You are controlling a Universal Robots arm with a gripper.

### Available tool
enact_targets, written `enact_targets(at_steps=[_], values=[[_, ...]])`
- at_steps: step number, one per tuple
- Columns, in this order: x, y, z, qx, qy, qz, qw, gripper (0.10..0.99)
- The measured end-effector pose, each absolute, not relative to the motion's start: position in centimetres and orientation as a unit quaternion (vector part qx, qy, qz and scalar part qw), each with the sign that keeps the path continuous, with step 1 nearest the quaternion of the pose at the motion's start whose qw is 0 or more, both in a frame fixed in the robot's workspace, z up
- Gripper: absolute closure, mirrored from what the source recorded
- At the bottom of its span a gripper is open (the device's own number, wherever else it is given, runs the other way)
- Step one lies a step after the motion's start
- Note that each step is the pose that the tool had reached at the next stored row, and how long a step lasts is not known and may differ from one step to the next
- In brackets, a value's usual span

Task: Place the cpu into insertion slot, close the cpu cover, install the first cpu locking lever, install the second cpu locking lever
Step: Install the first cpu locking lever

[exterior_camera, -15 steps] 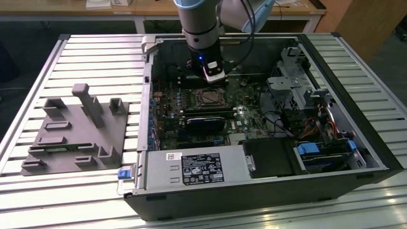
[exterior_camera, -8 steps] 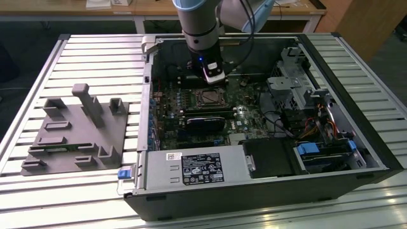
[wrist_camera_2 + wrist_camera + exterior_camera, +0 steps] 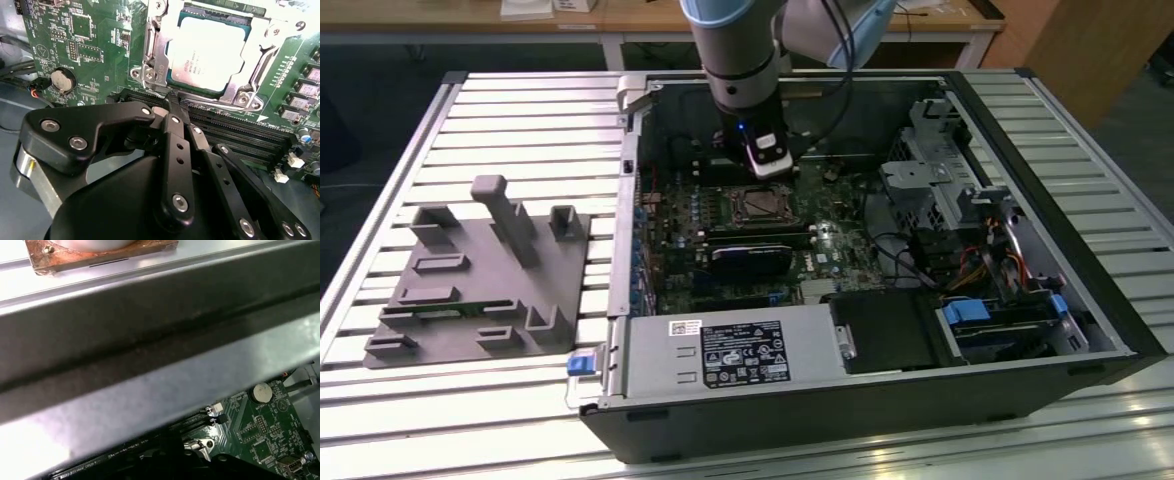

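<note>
The cpu (image 3: 207,47), a flat square chip with a dull metallic top, lies in the insertion slot (image 3: 758,205) on the green board. The silvery cpu cover (image 3: 155,47) is folded down around it, with the chip showing through its window. My gripper (image 3: 172,102) has its black fingers pressed together, their tips at the socket's edge beside a thin metal locking lever (image 3: 152,92). I cannot tell whether they touch that lever. In the exterior view the gripper (image 3: 771,176) hangs just behind the socket inside the open computer case.
Black memory slots (image 3: 240,135) run alongside the socket and a coin battery (image 3: 62,80) sits nearby. A long black card (image 3: 754,255), the power supply (image 3: 720,355) and a drive cage (image 3: 934,180) crowd the case. A grey fixture (image 3: 480,270) stands at the exterior view's left.
</note>
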State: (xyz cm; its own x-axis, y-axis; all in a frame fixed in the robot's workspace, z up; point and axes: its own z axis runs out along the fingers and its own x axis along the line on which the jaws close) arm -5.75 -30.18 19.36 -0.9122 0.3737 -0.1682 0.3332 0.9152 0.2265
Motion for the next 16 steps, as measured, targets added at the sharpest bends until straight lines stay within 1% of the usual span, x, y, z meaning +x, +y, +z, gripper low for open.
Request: enact_targets(at_steps=[10,16], values=[[-5.8,-30.3,19.1,0.181,0.973,0.097,0.107,0.980],[-5.8,-30.3,20.4,0.181,0.973,0.097,0.107,0.980]])
